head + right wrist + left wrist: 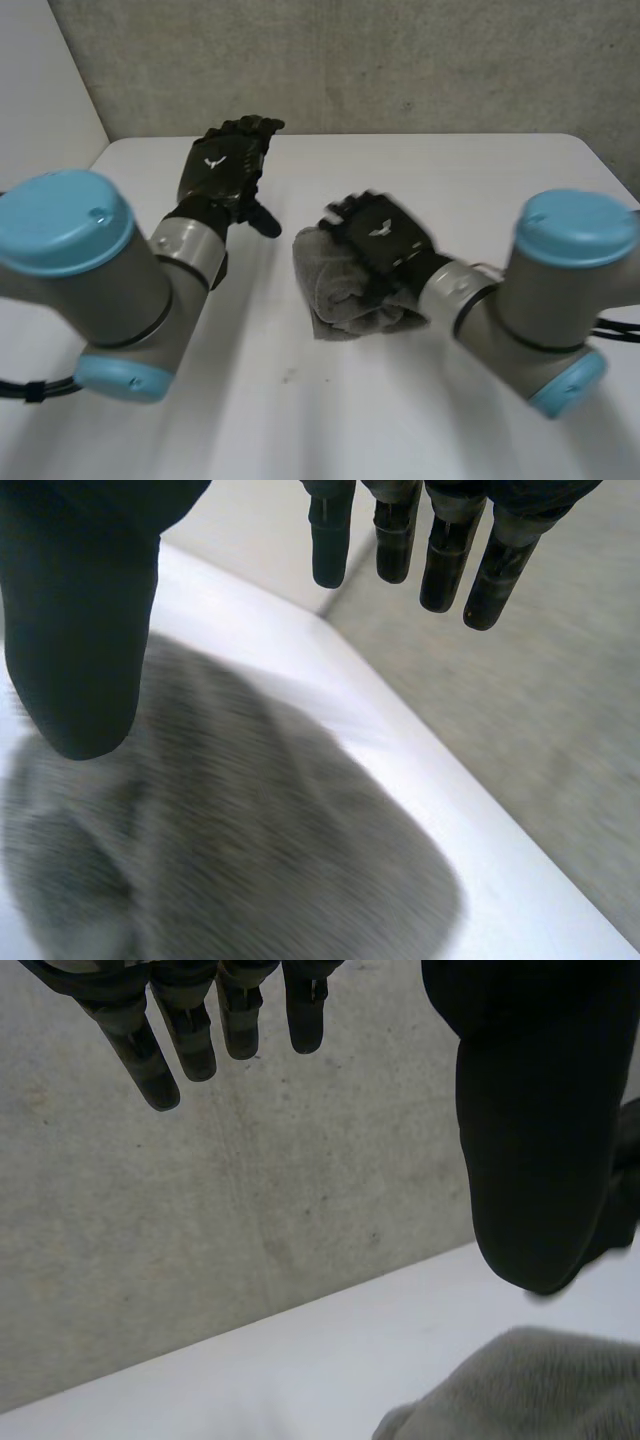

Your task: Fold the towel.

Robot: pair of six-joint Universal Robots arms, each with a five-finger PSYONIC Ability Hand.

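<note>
Towel (335,290): grey, bunched in a lump, mid tabletop (470,180), nearer the R arm (520,300) than the L.

R hand (382,232): over the towel's far R part, back of hand up, arm coming in from near R. R wrist view: fingers (397,540) straight w/ small gaps between them, thumb (80,630) set well off from them, nothing held. Towel lies under palm and thumb; fingertips point past its edge twd bare tabletop. Contact w/ towel: can't tell.

L hand (222,168): further back, L of towel and apart from it, back of hand up, pointing twd the far wall (400,60). L wrist view: fingers straight, slightly apart, thumb wide; holds nothing. A bit of towel shows below the thumb.
</note>
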